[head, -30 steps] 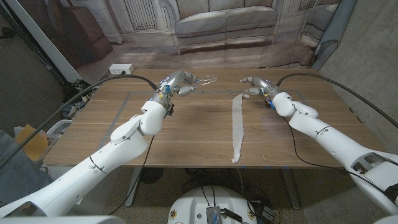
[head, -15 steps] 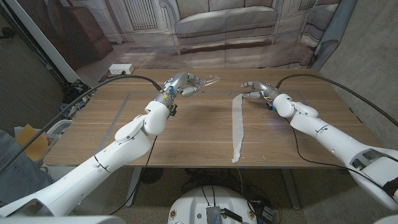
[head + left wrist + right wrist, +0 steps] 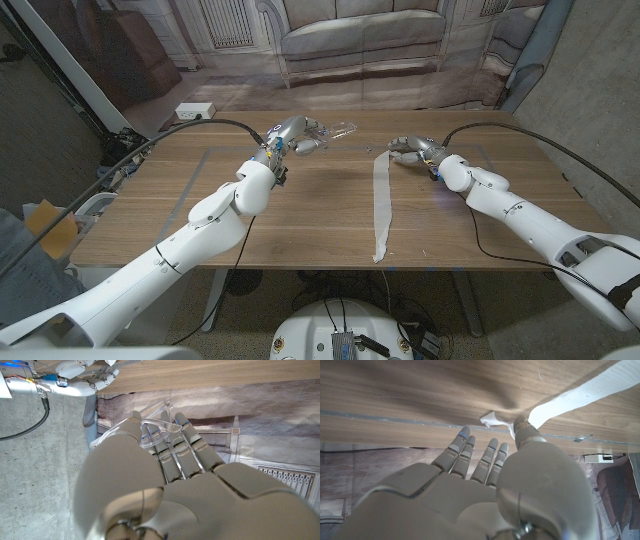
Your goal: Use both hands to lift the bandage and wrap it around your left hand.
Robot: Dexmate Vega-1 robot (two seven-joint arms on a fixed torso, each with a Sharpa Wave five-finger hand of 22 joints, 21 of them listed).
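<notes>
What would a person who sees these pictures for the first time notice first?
Probably the long white bandage, which lies as a strip on the wooden table, running from the far side toward the near edge. The right hand is at its far end, a fingertip touching the crumpled tip. The left hand is raised over the far left part of the table, with a clear plastic piece at its fingertips.

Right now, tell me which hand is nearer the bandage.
Right. The right hand is at the far end of the bandage, a fingertip touching it. The left hand is raised off to the side, apart from it.
</notes>
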